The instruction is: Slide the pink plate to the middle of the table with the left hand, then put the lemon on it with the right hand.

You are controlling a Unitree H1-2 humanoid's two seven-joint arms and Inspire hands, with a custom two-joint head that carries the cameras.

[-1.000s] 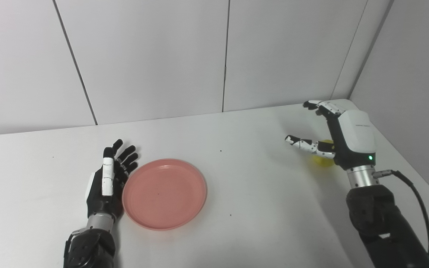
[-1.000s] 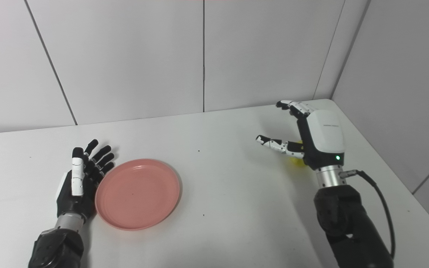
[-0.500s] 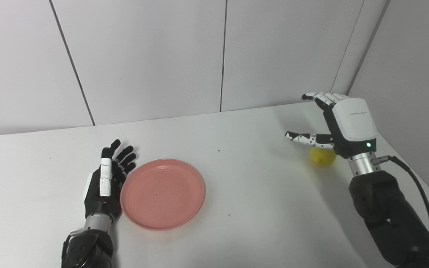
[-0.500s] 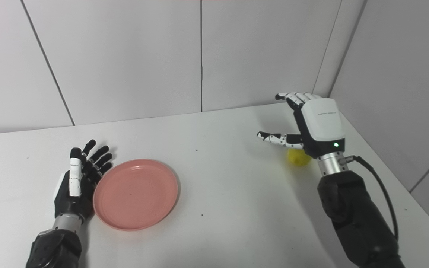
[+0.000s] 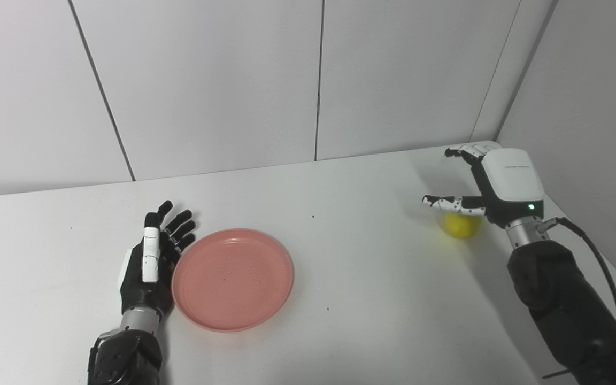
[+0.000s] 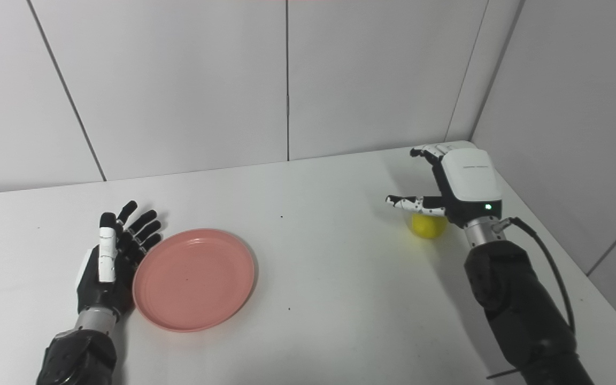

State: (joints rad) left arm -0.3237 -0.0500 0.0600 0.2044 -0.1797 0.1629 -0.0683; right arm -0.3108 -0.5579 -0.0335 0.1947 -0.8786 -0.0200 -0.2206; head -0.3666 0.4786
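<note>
The pink plate (image 5: 232, 277) lies flat on the white table (image 5: 351, 299), left of the middle. My left hand (image 5: 152, 262) rests open on its edge against the plate's left rim, fingers straight and pointing away from me. The yellow lemon (image 5: 459, 225) sits on the table at the far right. My right hand (image 5: 492, 184) hovers open just above and behind it, thumb stretched out over the lemon's top, fingers curved but not touching it. The lemon's far edge is hidden by the hand.
Grey wall panels (image 5: 206, 80) stand right behind the table, and a side wall (image 5: 597, 107) closes off the right. The table's right edge (image 5: 602, 256) runs close to my right forearm (image 5: 564, 305). A black cable (image 5: 602, 267) loops off the right wrist.
My right hand rose off the lemon, then came down again a little further right, uncovering more of the lemon. The left hand and plate have barely shifted; the camera drifted slightly.
</note>
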